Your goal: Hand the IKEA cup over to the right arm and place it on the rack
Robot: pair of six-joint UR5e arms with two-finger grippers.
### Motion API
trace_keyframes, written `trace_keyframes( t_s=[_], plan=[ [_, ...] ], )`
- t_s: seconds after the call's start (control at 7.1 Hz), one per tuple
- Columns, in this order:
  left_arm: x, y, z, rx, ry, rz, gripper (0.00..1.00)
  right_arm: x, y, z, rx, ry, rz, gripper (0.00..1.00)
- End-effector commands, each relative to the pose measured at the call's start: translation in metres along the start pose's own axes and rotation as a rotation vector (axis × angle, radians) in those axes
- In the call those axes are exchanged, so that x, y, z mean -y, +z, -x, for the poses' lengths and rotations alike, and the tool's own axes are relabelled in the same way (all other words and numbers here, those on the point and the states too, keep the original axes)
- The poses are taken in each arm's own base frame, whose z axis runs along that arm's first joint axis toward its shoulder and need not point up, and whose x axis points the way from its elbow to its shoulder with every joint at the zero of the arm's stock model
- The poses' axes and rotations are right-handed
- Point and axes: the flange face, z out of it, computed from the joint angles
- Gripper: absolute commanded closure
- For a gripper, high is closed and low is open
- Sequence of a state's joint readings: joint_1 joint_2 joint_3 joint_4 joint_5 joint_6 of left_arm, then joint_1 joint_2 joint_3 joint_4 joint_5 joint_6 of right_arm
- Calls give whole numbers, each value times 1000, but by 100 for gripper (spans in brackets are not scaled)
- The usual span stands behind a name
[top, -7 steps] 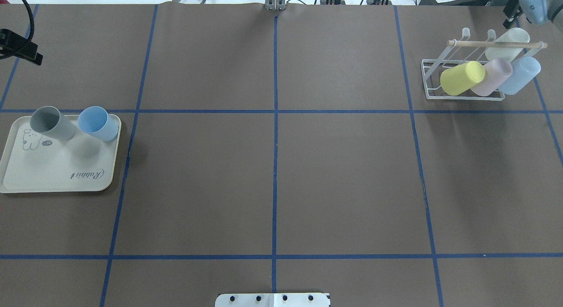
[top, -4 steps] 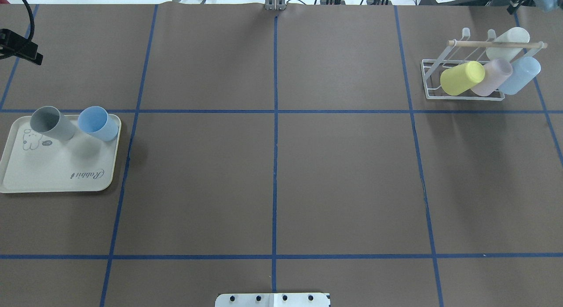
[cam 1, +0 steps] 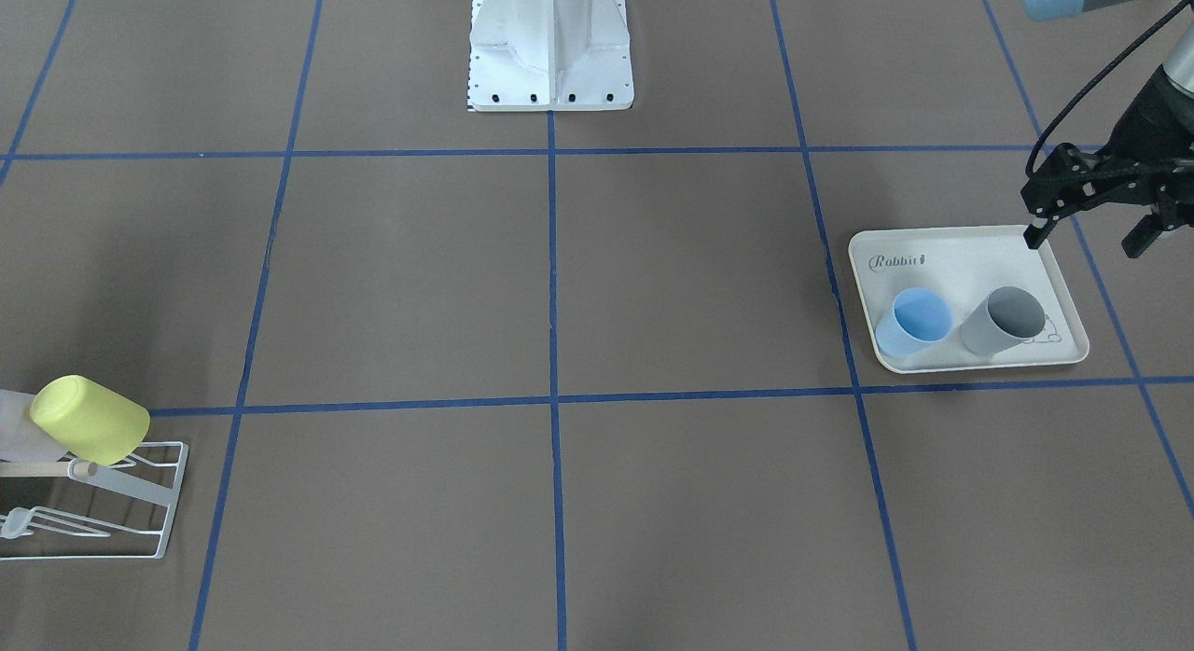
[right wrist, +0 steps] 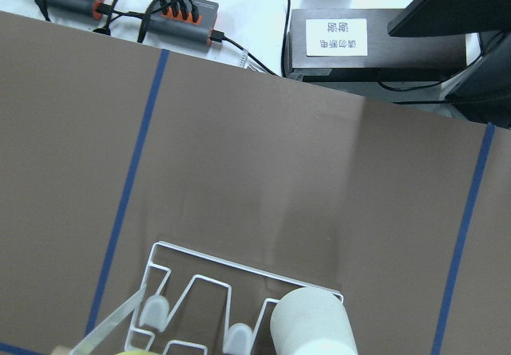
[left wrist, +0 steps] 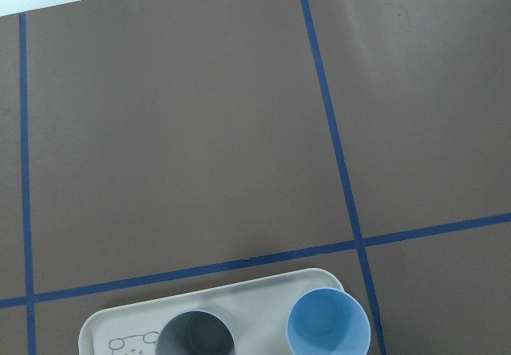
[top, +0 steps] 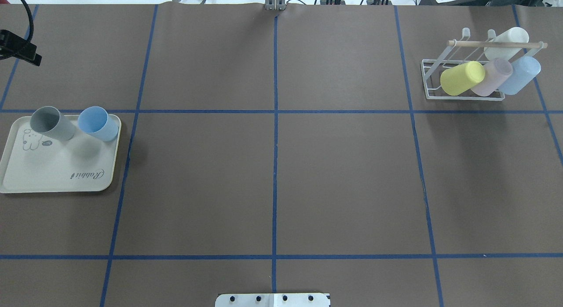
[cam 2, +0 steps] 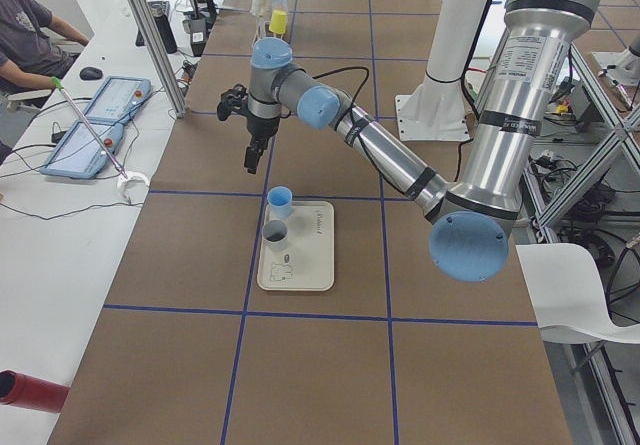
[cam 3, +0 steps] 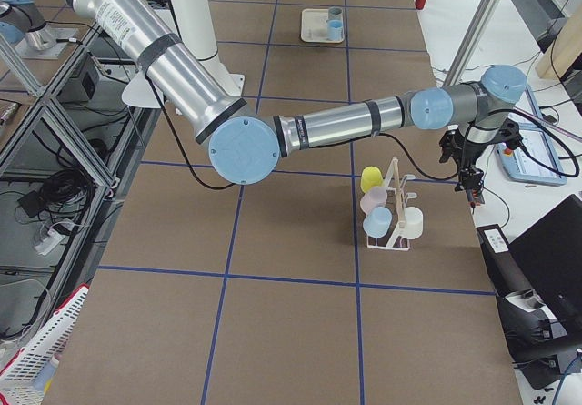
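Two cups stand upright on the cream tray (top: pixel 53 175) at the table's left: a grey cup (top: pixel 53 122) and a blue cup (top: pixel 97 123). Both also show at the bottom edge of the left wrist view, the grey cup (left wrist: pixel 196 341) beside the blue cup (left wrist: pixel 327 323). My left gripper (cam 1: pixel 1082 245) hangs open and empty above the tray's edge, apart from both cups. The white wire rack (top: pixel 425 80) with its wooden dowel stands far right and holds several cups. My right gripper (cam 3: pixel 470 179) hovers beyond the rack; it is open.
On the rack sit a yellow cup (top: pixel 462 77), a pink cup (top: pixel 495 76), a light blue cup (top: pixel 521 74) and a white cup (top: pixel 508 41). Blue tape lines grid the brown table. Cables and boxes lie past the far edge (right wrist: pixel 184 8). A person sits at the side desk (cam 2: pixel 30 35).
The right arm's wrist has moved out of the overhead view's top right corner, away from the rack. The left gripper has barely shifted. The cups have not moved.
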State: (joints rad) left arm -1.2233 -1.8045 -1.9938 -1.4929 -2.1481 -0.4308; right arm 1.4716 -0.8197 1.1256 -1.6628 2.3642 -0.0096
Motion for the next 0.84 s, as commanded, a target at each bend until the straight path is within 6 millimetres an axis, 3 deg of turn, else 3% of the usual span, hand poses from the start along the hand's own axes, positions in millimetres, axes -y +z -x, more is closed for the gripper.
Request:
trace_keyframes(
  t_s=[0.0, 0.28, 0.56, 0.7],
  plan=[
    [-2, 14, 30, 27, 15, 32, 0, -23, -58, 54, 14, 58, -12, 1],
    [4, 30, 83, 17, 6, 85, 0, -71, -88, 91, 44, 155, -88, 1],
    [16, 58, 99, -1, -34, 133, 0, -119, -90, 127, 79, 183, -117, 1],
    [17, 74, 104, 3, -65, 156, 0, -133, -88, 146, 93, 198, -120, 1]
  ],
)
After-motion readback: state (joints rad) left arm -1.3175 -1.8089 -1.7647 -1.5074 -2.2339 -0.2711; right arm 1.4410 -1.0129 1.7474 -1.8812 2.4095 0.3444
